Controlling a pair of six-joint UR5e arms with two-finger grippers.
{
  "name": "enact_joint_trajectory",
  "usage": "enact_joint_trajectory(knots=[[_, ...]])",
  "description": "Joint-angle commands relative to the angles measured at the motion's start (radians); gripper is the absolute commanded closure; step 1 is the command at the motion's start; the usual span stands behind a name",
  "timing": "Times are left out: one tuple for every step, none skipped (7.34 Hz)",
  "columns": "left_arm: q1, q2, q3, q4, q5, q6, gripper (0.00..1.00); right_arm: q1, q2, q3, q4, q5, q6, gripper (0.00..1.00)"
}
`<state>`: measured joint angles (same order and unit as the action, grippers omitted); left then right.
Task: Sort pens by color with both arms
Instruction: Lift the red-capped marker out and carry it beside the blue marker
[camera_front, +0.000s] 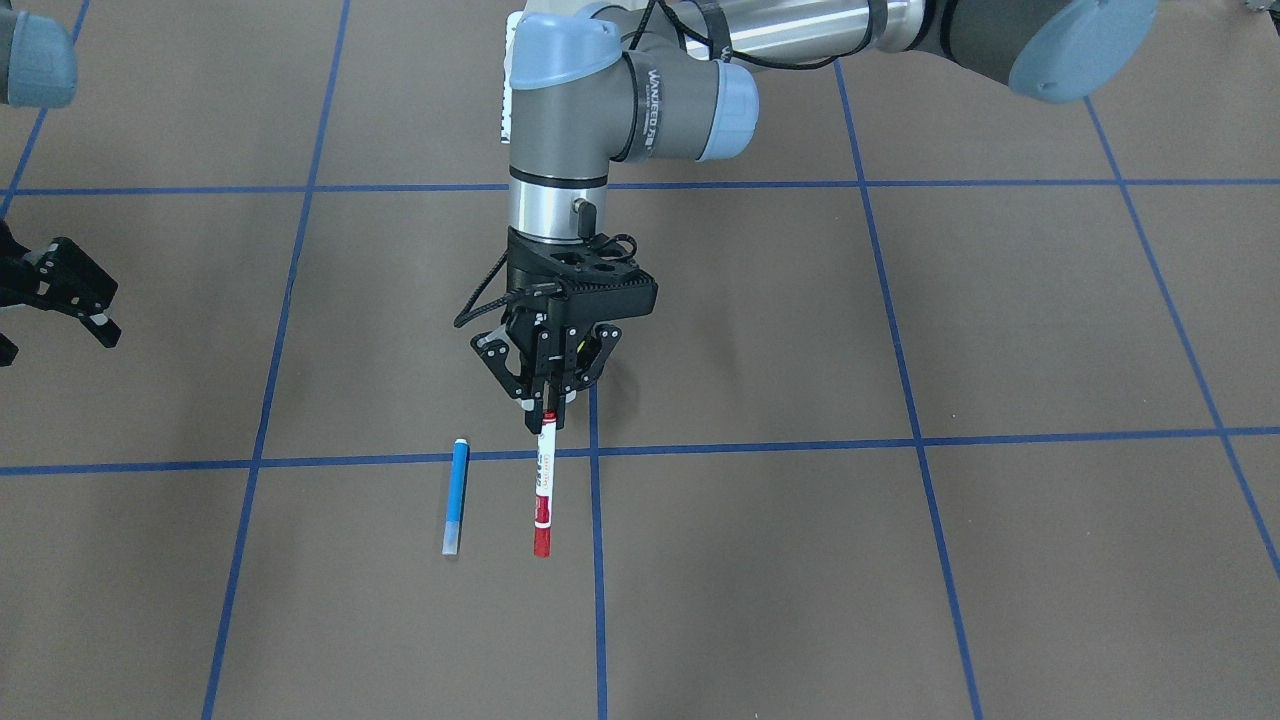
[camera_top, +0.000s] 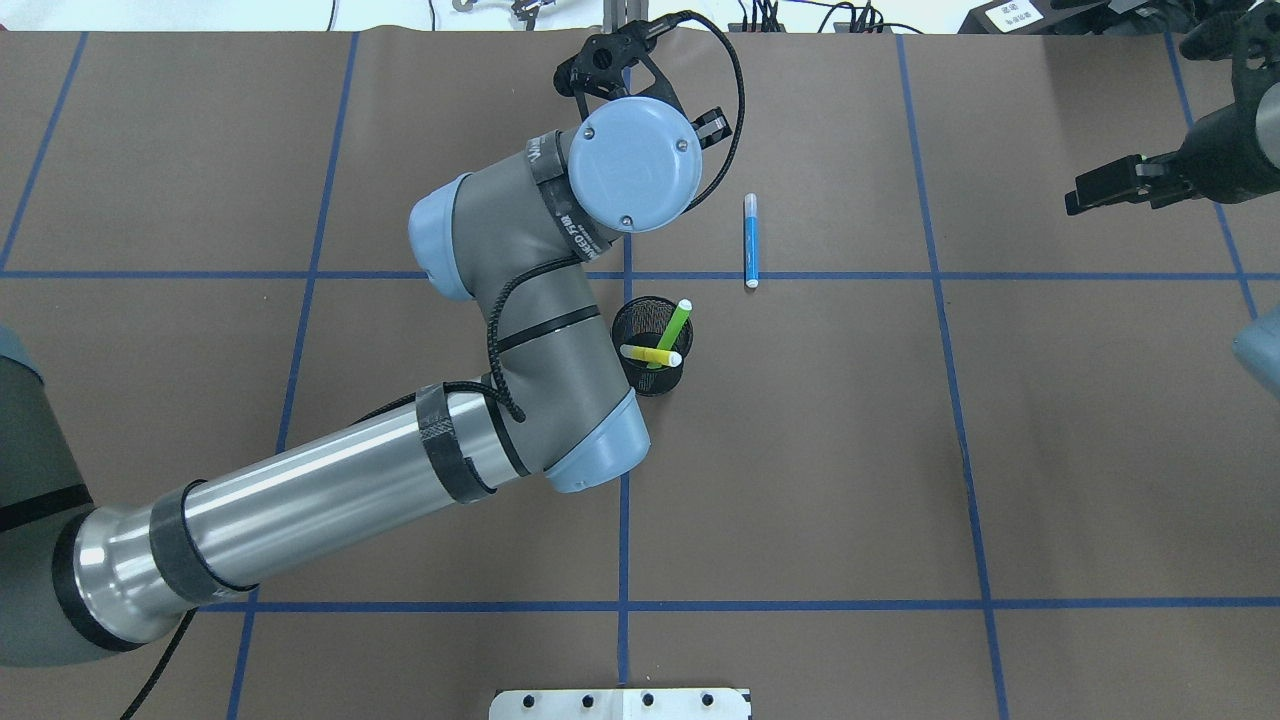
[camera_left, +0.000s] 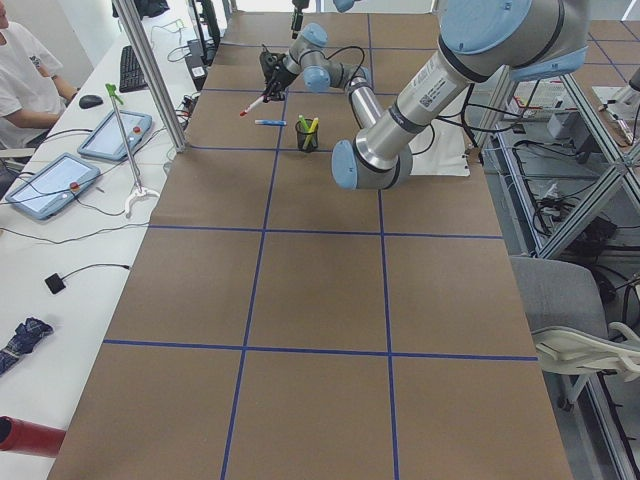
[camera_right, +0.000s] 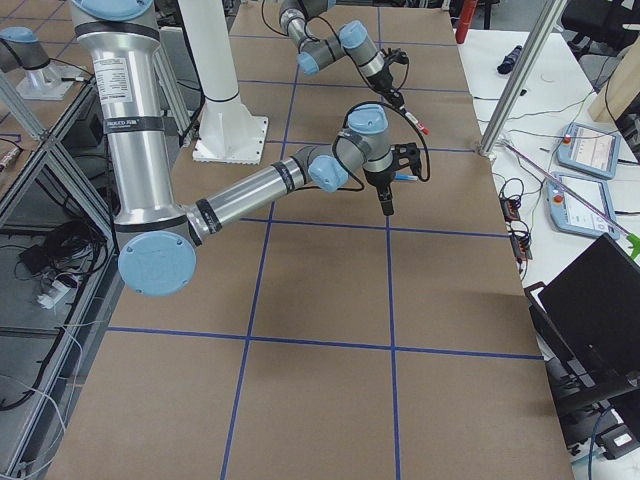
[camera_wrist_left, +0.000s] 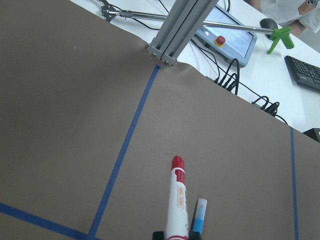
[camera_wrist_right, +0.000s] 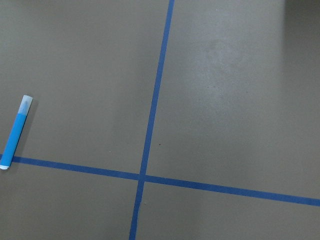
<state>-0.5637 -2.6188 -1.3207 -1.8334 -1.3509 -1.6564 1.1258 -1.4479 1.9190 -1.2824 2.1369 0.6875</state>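
Two pens are nearest the operators' edge of the brown-papered table (camera_front: 900, 600). The blue pen (camera_front: 456, 497) lies flat with one end across a strip of blue tape. Just beside it and roughly parallel is the white-barrelled pen (camera_front: 543, 495), its red cap pointing toward me. That one is not lying down: the left gripper (camera_front: 547, 405) has its fingers pinched tight on the tail end of the barrel. From the table's end I can see the pen slanting down, clear of the surface, cap lowest. The left arm reaches over it from behind, wrist turned downward. Farther back, close beside that arm, a black mesh cup (camera_top: 655, 385) stands upright. The green pen (camera_top: 675, 325) and the yellow pen (camera_top: 650, 354) lean inside it, their ends poking above the rim. Well apart from all this, toward the robot's right side, the right gripper (camera_top: 1090, 192) hangs over bare paper. Its fingers look spread with nothing between them. Its wrist camera catches the blue pen at the edge of its view.
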Motion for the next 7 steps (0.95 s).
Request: enact_joint_trajectory(knots=[[0.001,-0.033,0.153,-0.057,0.039,0.000,1.00,-0.001,0.001,-0.011,0.000,-0.011,0.006,0.01],[0.002,-0.043,0.226,-0.164,0.039,0.000,1.00,-0.001,-0.005,-0.006,0.000,-0.011,0.010,0.01],[0.007,-0.065,0.277,-0.182,0.036,0.001,1.00,0.000,-0.008,-0.003,0.002,-0.012,0.010,0.01],[0.011,-0.076,0.288,-0.194,0.033,0.003,1.00,0.000,-0.009,-0.003,0.002,-0.012,0.010,0.01],[0.021,-0.075,0.291,-0.204,0.035,0.003,1.00,0.000,-0.008,-0.001,0.002,-0.012,0.010,0.01],[0.027,-0.075,0.302,-0.205,0.035,0.003,1.00,0.000,-0.009,-0.001,0.000,-0.012,0.010,0.01],[0.036,-0.075,0.305,-0.204,0.036,0.003,1.00,0.000,-0.009,-0.003,0.002,-0.014,0.010,0.01]])
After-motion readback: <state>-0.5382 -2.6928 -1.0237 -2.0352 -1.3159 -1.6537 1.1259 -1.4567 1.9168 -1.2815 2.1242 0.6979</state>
